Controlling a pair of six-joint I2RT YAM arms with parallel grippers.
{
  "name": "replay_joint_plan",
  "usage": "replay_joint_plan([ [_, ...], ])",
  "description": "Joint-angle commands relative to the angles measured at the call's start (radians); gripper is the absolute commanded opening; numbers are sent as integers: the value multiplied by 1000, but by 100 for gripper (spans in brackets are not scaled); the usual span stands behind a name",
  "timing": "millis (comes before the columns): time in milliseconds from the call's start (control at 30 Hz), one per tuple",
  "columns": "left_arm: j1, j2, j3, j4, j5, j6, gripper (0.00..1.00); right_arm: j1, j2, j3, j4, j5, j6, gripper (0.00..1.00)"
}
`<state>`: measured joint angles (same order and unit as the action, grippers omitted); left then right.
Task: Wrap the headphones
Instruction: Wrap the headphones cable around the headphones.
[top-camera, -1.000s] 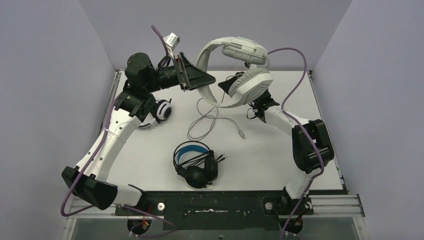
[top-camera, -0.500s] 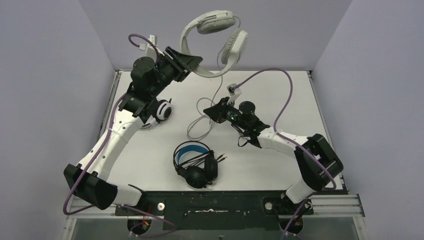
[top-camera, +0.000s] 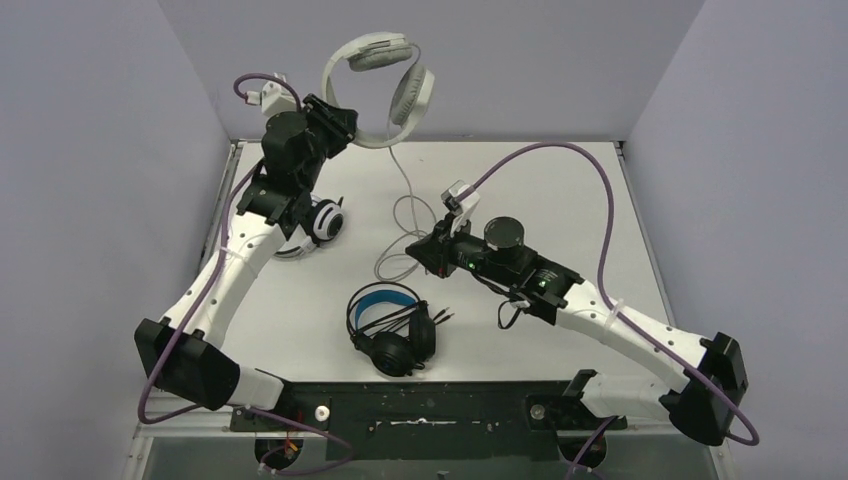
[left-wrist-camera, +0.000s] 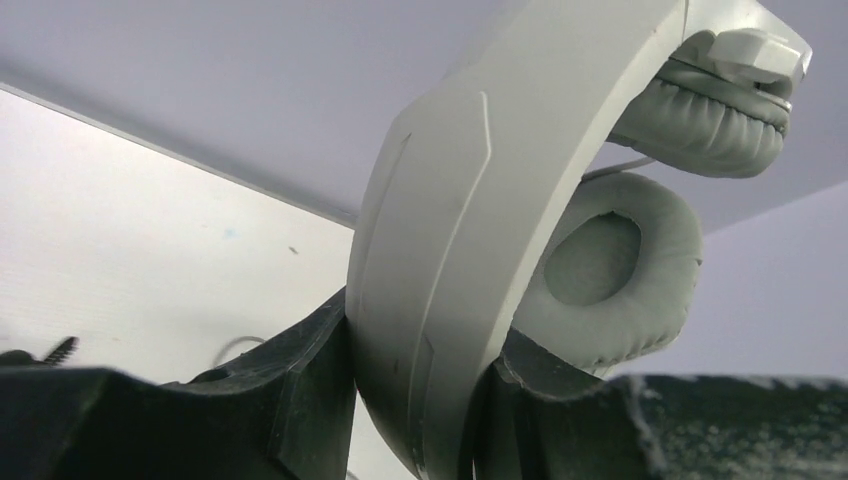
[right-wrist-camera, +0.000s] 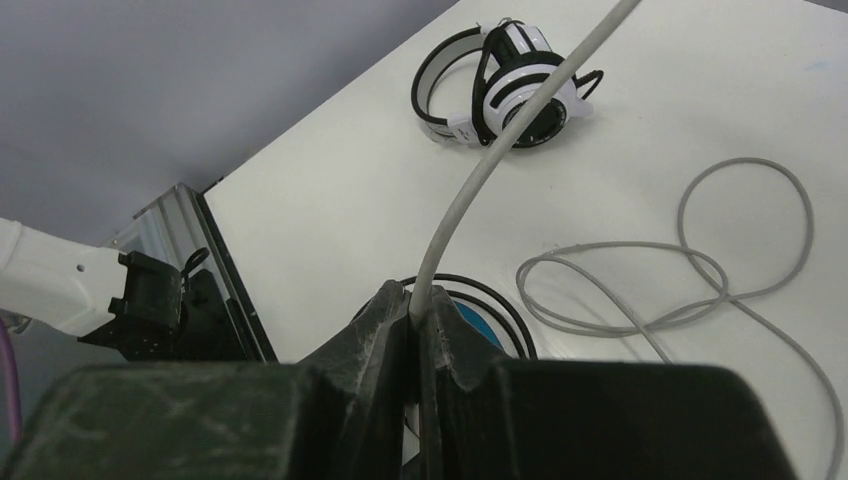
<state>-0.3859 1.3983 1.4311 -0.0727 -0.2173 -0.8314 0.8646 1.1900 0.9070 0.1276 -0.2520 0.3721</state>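
The left gripper (top-camera: 338, 122) is raised high over the far left of the table (top-camera: 560, 200), its jaws partly closed and clamped on the headband of the white headset (top-camera: 385, 85). The left wrist view shows the band (left-wrist-camera: 440, 280) wedged between the two black fingers (left-wrist-camera: 290, 400), with both grey ear pads beyond it. The headset hangs in the air against the back wall, cups to the right of the grip. Its pale cable (top-camera: 405, 185) drops from the cups to the table, where part of it lies in loose loops near the middle. The right gripper (top-camera: 420, 250) is raised over mid-table, just right of those loops, with its jaws nearly fully closed and pinching the cable (right-wrist-camera: 480, 170) (the wrist view shows the cord running up and away from between the fingertips (right-wrist-camera: 395, 310)). The black headset (top-camera: 392, 325), with its blue-lined band, lies flat at the near middle, its cord bunched beside it. The black-centred headset (top-camera: 322, 220) lies on the left side, partly hidden behind the left arm in the top view and plain in the right wrist view (right-wrist-camera: 515, 85).
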Motion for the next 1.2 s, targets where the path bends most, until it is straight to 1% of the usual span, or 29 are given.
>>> replay_joint_plan([
  [0, 24, 26, 48, 101, -24, 151, 0, 21, -73, 147, -267, 6, -143, 0],
  [167, 25, 30, 47, 81, -30, 262, 0, 21, -73, 326, -559, -15, -238, 0],
  [233, 25, 26, 36, 77, -13, 306, 0, 22, -55, 412, -693, 27, -287, 0],
  [267, 25, 24, 39, 34, 6, 319, 0, 21, -44, 469, -750, 56, -311, 0],
  [367, 22, 24, 63, -60, 104, 357, 0, 21, -26, 550, -851, 158, -377, 0],
  [400, 16, 23, 74, -104, 151, 372, 0, 21, -21, 571, -867, 192, -405, 0],
  [533, -18, 9, 111, -285, 249, 435, 0, 21, 11, 655, -906, 311, -485, 0],
  [667, -51, -26, 112, -397, 353, 514, 0, 21, 55, 741, -937, 427, -564, 0],
  [833, -66, -57, 76, -427, 529, 572, 0, 16, 81, 814, -922, 504, -628, 3],
  [967, -85, -82, 65, -465, 633, 595, 0, 6, 105, 847, -922, 532, -662, 4],
  [1067, -86, -114, 39, -455, 671, 580, 0, -22, 113, 838, -902, 535, -679, 4],
  [1167, -87, -123, 32, -462, 702, 572, 0, -67, 119, 823, -875, 498, -682, 5],
])
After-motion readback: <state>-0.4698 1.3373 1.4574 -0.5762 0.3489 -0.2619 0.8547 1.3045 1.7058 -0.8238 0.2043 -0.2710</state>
